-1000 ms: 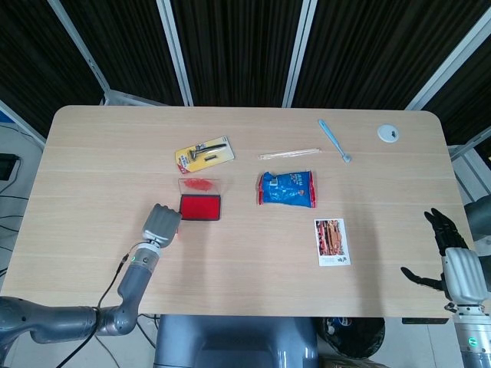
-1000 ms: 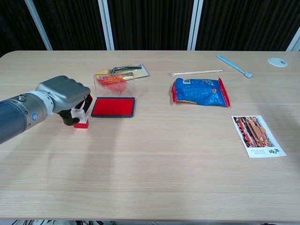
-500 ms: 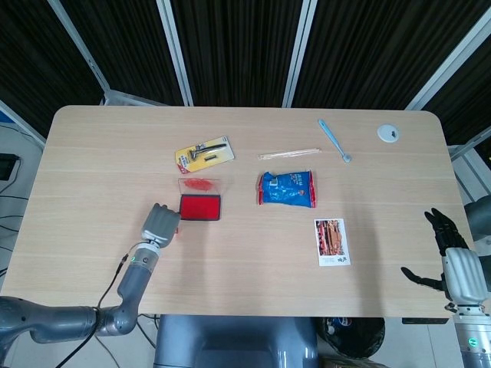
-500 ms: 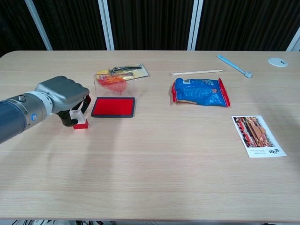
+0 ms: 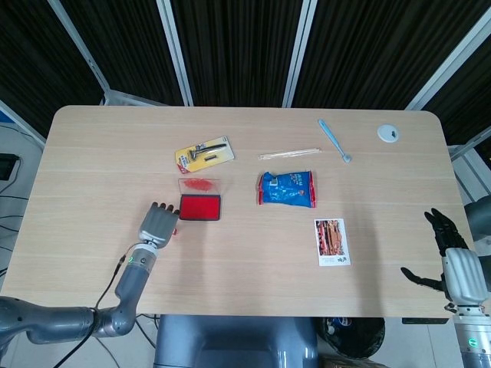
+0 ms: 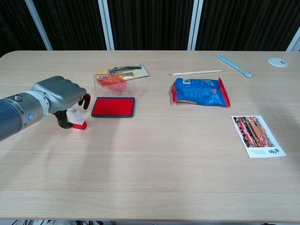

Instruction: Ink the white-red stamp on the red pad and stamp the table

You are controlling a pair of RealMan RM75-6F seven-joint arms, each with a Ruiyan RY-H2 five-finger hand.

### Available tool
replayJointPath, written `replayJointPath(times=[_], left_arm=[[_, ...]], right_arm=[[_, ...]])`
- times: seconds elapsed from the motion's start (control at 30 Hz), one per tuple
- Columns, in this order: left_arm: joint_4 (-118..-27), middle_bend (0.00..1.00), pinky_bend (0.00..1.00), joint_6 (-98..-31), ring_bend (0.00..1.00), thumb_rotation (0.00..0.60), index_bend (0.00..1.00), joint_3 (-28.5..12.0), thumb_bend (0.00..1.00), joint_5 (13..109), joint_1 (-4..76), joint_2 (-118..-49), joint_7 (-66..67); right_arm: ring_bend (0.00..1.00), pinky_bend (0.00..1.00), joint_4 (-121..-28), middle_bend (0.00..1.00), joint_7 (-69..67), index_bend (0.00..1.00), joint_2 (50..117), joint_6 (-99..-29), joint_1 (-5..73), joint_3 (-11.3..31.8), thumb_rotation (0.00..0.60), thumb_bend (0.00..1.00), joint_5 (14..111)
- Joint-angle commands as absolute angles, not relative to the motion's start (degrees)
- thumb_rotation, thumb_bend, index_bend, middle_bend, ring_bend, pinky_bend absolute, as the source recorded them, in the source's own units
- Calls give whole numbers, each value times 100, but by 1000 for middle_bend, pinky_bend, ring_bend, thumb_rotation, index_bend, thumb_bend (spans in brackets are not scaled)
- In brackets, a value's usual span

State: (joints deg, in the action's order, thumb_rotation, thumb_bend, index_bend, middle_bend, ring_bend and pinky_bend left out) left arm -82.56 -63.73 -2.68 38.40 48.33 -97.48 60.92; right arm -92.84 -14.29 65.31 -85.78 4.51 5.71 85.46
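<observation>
Beside the red pad point(image 6: 113, 107), the stamp point(image 6: 77, 119) stands red-face-down on the tabletop point(image 6: 154, 159), looking planted for its print. Left hand point(image 6: 60, 96) hovers over it, fingers loosened apart, seemingly not gripping. Right hand point(image 5: 449, 257) idles spread, empty, off the edge.

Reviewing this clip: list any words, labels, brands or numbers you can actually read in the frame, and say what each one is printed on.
None can be read.
Blue snack bag: print on it, too blurred.
Photo card: dark characters on its white bottom strip, too small.
Yellow card pack: no legible print.
White-red stamp and red pad: no visible text.
</observation>
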Motion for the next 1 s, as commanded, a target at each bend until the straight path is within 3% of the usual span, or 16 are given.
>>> replayJointPath(times=[0.03,0.23,0.47,0.73,1.0], left_arm=[[-8291,155,267,-6392,170,600,208,-262,141,3812,4832,-9721,6131],[-8591,41,162,-6543,65,600,125,-303,106,3812,4806,-9514,6143],[-9540,18,120,-7098,46,600,93,-307,106,4515,4452,-8788,5478],[-10510,0,54,-8222,0,600,0,337,77,6309,3419,-7550,3957],[-10052,0,0,-9353,0,600,0,908,62,7660,2361,-7116,2432]], right_arm=[[0,186,-9285,0,-1429,0,6531,-8580,450,569,600,128,8548],[0,186,-9280,0,-1433,0,6527,-8582,450,568,600,128,8553],[0,185,-9265,0,-1409,0,6530,-8595,447,568,600,127,8562],[0,186,-9236,0,-1183,0,6508,-8504,471,528,600,91,8551],[0,185,-9130,0,-691,0,6564,-8588,478,531,600,74,8605]])
